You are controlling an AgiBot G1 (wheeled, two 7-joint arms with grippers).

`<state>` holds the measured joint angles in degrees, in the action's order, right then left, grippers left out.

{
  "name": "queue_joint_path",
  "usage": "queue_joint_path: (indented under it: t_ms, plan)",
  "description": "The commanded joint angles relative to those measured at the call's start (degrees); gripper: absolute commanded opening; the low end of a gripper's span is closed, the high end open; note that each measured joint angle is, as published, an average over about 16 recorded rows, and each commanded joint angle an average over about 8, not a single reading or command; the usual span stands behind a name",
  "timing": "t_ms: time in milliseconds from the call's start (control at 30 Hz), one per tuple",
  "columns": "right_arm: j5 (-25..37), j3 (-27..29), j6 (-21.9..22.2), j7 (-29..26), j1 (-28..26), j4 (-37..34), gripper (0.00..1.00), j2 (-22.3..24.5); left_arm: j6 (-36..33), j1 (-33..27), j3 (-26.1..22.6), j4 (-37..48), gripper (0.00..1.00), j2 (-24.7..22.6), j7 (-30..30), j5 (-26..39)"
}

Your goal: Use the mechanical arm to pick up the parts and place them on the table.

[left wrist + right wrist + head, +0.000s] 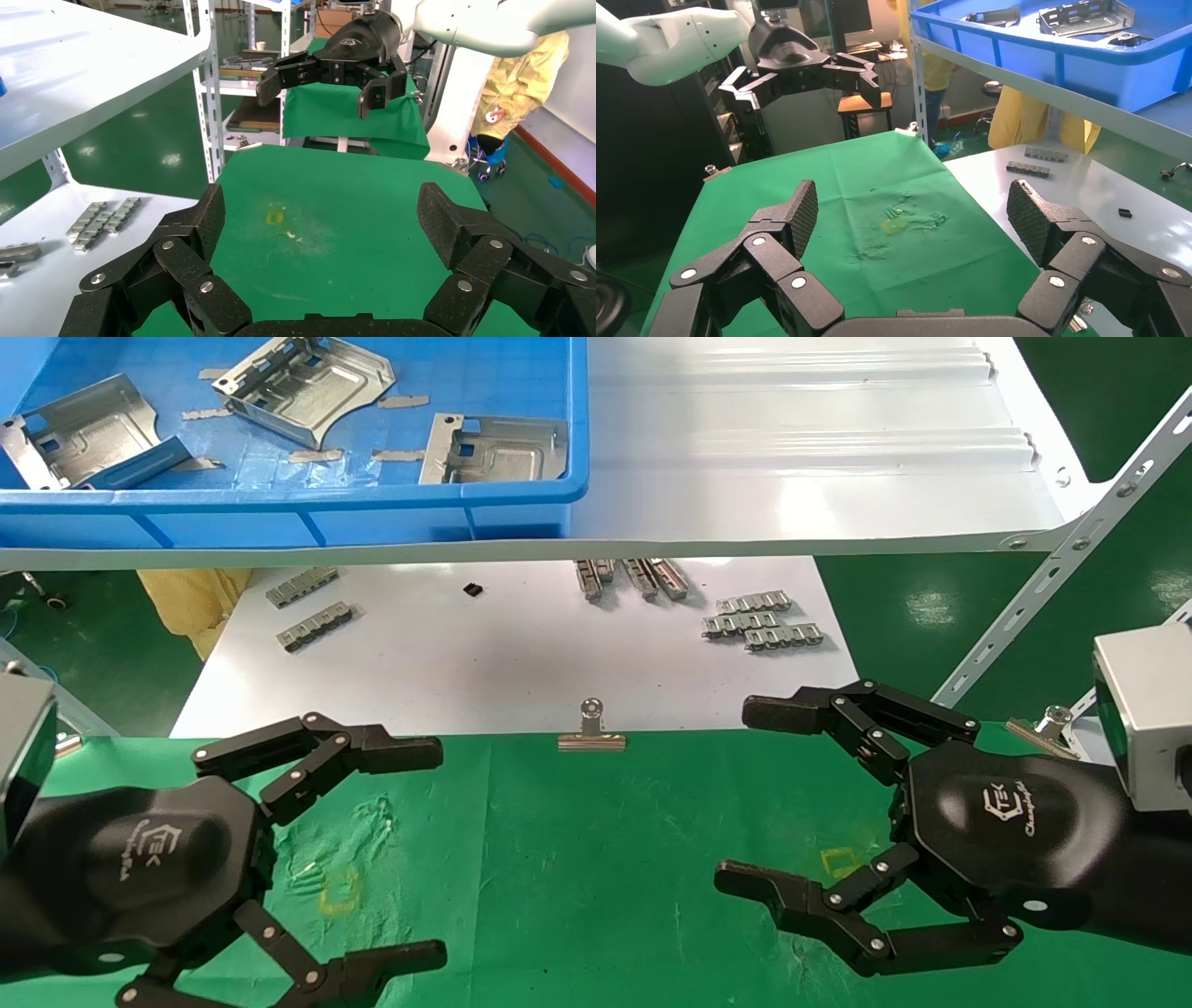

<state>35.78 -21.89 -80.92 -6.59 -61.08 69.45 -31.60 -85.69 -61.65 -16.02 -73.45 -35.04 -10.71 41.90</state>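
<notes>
Both glossy black linkage grippers, left (424, 845) and right (745, 798), are held spread and empty over the wrinkled green cloth table (577, 859). The silvery stamped sheet-metal parts (303, 384) lie in the blue plastic bin (372, 514) on the shelf above; a plate's folded rim is best pinched.

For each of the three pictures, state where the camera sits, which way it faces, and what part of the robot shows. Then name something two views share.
Head: on the robot's head, looking down at the green table, blue bin, left gripper and right gripper, both open.
Left wrist: faces across the table toward the right gripper.
Right wrist: faces across toward the left gripper.
Shared: the table.
</notes>
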Motion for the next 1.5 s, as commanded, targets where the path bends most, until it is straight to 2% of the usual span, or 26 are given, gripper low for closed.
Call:
queue_joint_path:
  t_ms: [33, 500, 767, 1500]
  plan:
    - [0.0, 0.0, 0.0, 0.0, 0.0, 0.0, 1.0, 0.0, 0.0, 0.0, 0.0, 0.0, 1.0, 0.0, 0.0, 0.0]
    - [0.0, 0.0, 0.0, 0.0, 0.0, 0.0, 1.0, 0.0, 0.0, 0.0, 0.0, 0.0, 1.0, 0.0, 0.0, 0.0]
    - [0.0, 0.0, 0.0, 0.0, 0.0, 0.0, 0.0, 0.0, 0.0, 0.0, 0.0, 0.0, 1.0, 0.0, 0.0, 0.0]
    - [0.0, 0.0, 0.0, 0.0, 0.0, 0.0, 0.0, 0.0, 0.0, 0.0, 0.0, 0.0, 1.0, 0.0, 0.0, 0.0]
